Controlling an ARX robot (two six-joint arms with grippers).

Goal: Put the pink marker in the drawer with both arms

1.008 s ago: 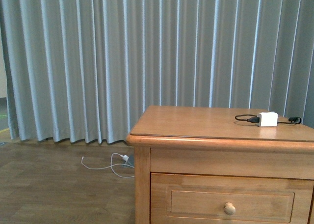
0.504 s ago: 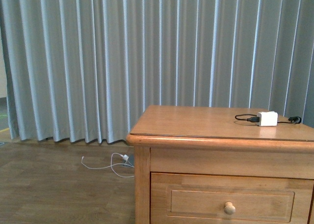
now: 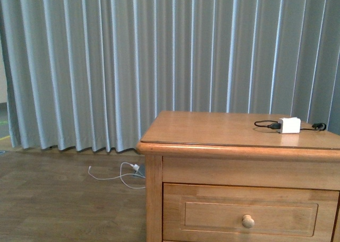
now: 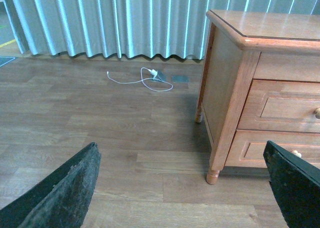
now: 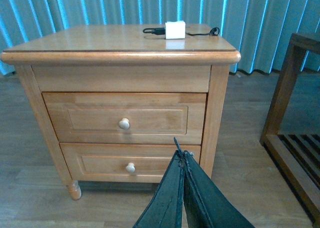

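Two drawers [image 5: 125, 118] sit closed in the nightstand [image 5: 120, 43], a charger [image 5: 175, 29] on top. Left gripper [image 4: 185, 188] hangs above the floor [image 4: 100, 118], jaws wide apart. Right gripper [image 5: 182, 160] faces the drawers, jaws pressed together. No marker shows.

front view, change since earlier: whole scene sits slightly higher in frame. table [image 3: 212, 129] top edge, white charger block [image 3: 289, 125] with its black cable [image 3: 264, 125], and drawer [image 3: 249, 215] knob [image 3: 248, 221] all shifted a little together. their positions relative to one another are unaltered. no object moved separately.
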